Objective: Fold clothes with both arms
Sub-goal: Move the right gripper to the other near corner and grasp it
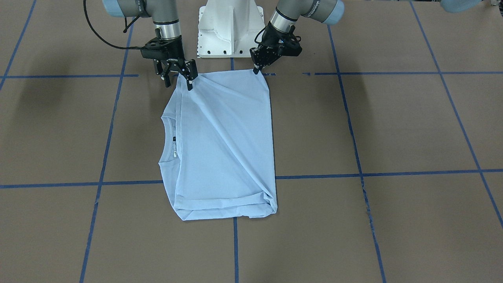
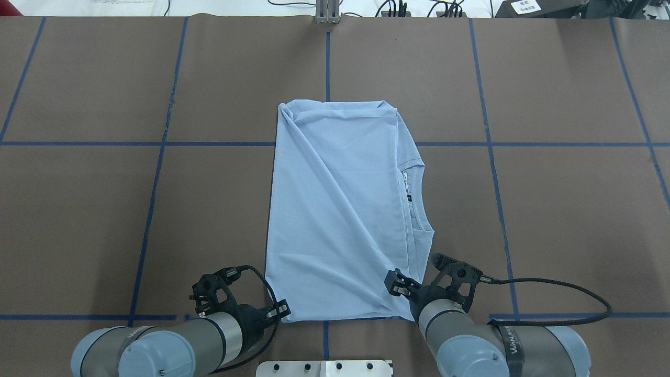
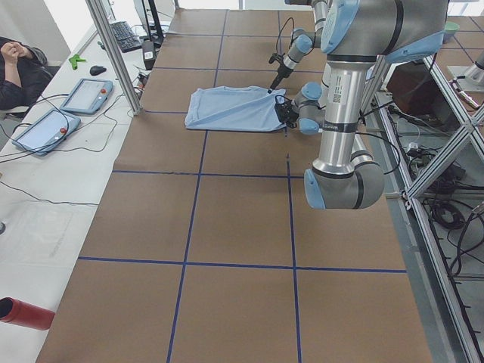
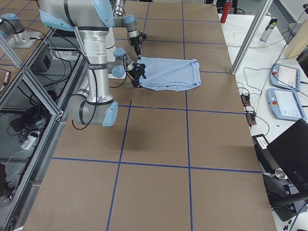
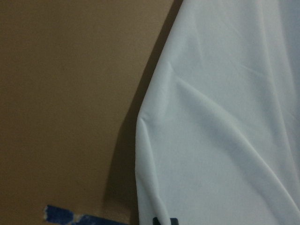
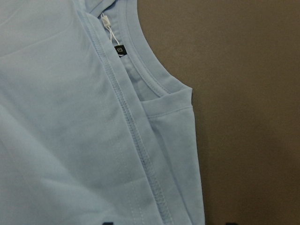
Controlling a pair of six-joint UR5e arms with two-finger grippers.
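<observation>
Shirt (image 1: 224, 145): pale blue, flat on the desk (image 1: 393, 129) in front of the robot base, already folded into a tall rectangle, collar and dark neck label showing along one long side.
Left end effector (image 1: 257, 70): fingers narrow, tip at the shirt's near corner on the robot's left; it appears pinched on the cloth there, though no view shows the pinch clearly.
Right end effector (image 1: 178, 80): fingers spread, one fingertip touching the other near corner, nothing gripped as far as I can see.
Cloth: a long diagonal crease runs from the right end effector's corner to the far opposite corner.
Step in hand: judged to be the taking of grips on the near edge for another fold.
Next move: probably close the right fingers on their corner, keep the left grip, then lift the near edge for another fold, keeping the stacked layers from sliding.
</observation>
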